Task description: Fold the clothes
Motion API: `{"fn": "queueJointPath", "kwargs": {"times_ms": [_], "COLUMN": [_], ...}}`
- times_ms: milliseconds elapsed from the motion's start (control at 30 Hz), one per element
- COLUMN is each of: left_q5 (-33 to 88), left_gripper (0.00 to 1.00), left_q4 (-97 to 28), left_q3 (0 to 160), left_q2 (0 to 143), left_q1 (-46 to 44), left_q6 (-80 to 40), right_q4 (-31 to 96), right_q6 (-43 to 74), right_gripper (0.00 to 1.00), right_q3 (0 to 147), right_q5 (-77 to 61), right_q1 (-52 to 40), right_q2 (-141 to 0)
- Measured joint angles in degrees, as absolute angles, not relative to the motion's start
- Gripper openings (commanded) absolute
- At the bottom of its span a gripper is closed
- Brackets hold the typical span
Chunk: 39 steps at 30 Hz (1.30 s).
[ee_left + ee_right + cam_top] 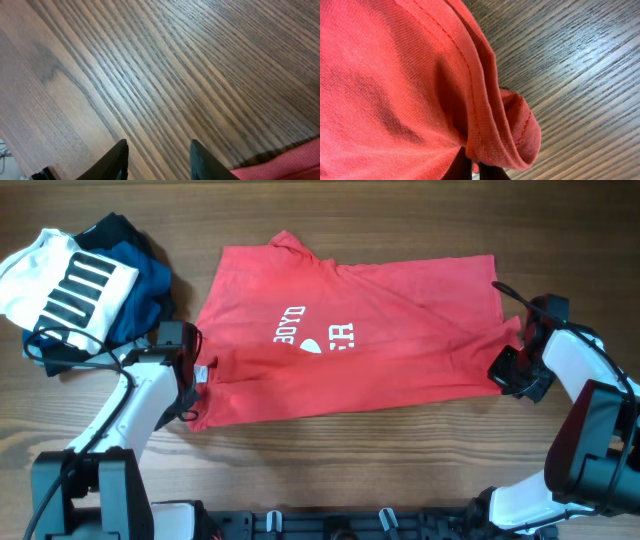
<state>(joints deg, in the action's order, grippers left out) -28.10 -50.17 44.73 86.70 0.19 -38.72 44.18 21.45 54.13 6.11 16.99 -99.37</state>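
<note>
1. the worktop [400, 450] is bare wood grain. we see no box, basket or other container on it, so nothing sits inside anything.
2. the red t-shirt [350, 330] lies spread across the middle of the worktop with its white lettering facing up. creases run toward its right edge.
3. a heap of other garments [90, 280], white with black stripes on top of navy and blue, sits at the far left. it is near the shirt but apart from it.
4. the right tool [470, 170] is closed on the shirt's right hem, which bunches into a thick roll at the fingertips.
5. the left tool [159, 162] is open with nothing between its jaws. it is over bare wood, just beside the shirt's left edge.
6. as we judge it, the main risk is a one-sided pull. only the right side is gripped, so lifting now would drag and skew the shirt.
7. the rolled hem may slip out of the pinch, or may hold only one layer.
8. the left tool may close on wood and miss the edge.
</note>
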Motion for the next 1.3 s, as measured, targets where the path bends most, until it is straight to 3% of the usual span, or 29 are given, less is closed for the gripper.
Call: {"fn": "queueJointPath", "kwargs": {"times_ms": [267, 533, 733, 833, 1000, 1167, 1300], "left_q5": [-28.2, -22.7, -14.3, -11.0, -8.1, -6.4, -4.8], "left_gripper": [0.32, 0.31, 0.34, 0.37, 0.42, 0.42, 0.43], "left_q4": [-51.2, -49.6, -45.0, -43.2, -39.6, -36.9, -36.4], "left_q3": [44.8, 48.4, 48.6, 48.6, 48.7, 48.7, 48.7], "left_q2": [86.2, 75.6, 71.5, 71.5, 71.5, 71.5, 71.6], "left_q1": [0.2, 0.2, 0.1, -0.9, -3.7, -6.5, -8.1], "left_q6": [-38.7, -36.7, -32.9, -30.8, -27.0, -24.4, -23.6], "right_q4": [46.7, 48.5, 47.8, 48.2, 49.8, 50.2, 50.2], "right_q6": [22.8, 26.2, 24.8, 24.4, 24.2, 24.0, 23.7], "right_gripper": [0.04, 0.05, 0.37, 0.44, 0.43, 0.30, 0.36], "right_q3": [54.1, 53.9, 53.9, 54.1, 54.2, 54.2, 54.2], "right_q5": [7.7, 11.6, 10.4, 9.6, 9.1, 9.0, 9.0], "right_q1": [17.1, 17.1, 17.1, 17.2, 17.2, 17.2, 17.2], "right_q2": [-99.4, -99.3, -94.3, -90.2, -85.0, -83.0, -82.9]}}
